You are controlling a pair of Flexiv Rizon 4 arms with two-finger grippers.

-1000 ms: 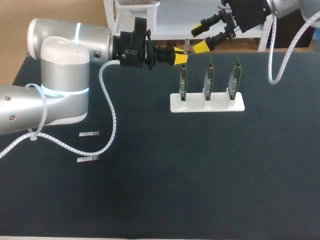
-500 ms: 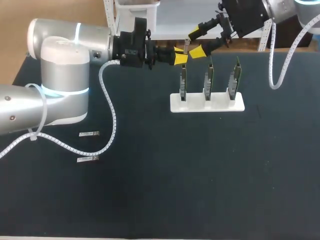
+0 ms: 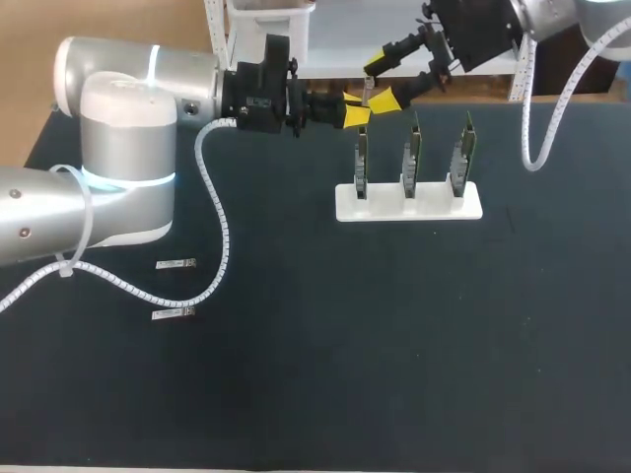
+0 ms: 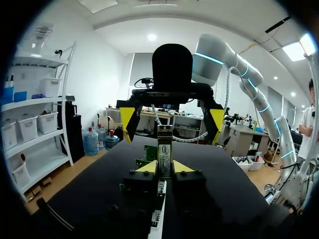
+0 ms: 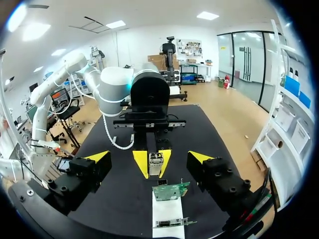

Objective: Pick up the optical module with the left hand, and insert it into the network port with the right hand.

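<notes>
My left gripper (image 3: 355,111) is shut on a small silver optical module (image 3: 366,95) and holds it in the air behind the card stand. In the left wrist view the module (image 4: 164,151) stands upright between my left gripper's (image 4: 165,167) yellow tips. My right gripper (image 3: 381,83) is open, its fingers on either side of the module without touching it. From the right wrist view, the module (image 5: 156,163) sits midway between the wide-spread fingers of my right gripper (image 5: 149,157). Network cards (image 3: 411,158) with ports stand in a white stand (image 3: 434,207) below.
Two more silver modules (image 3: 175,264) (image 3: 173,312) lie on the black table at the left, by my left arm's white cable (image 3: 215,212). The nearest green card (image 5: 170,190) stands just under the grippers in the right wrist view.
My right gripper has moved slightly left, so its open fingers now straddle the held module. The left arm and module have stayed still.
</notes>
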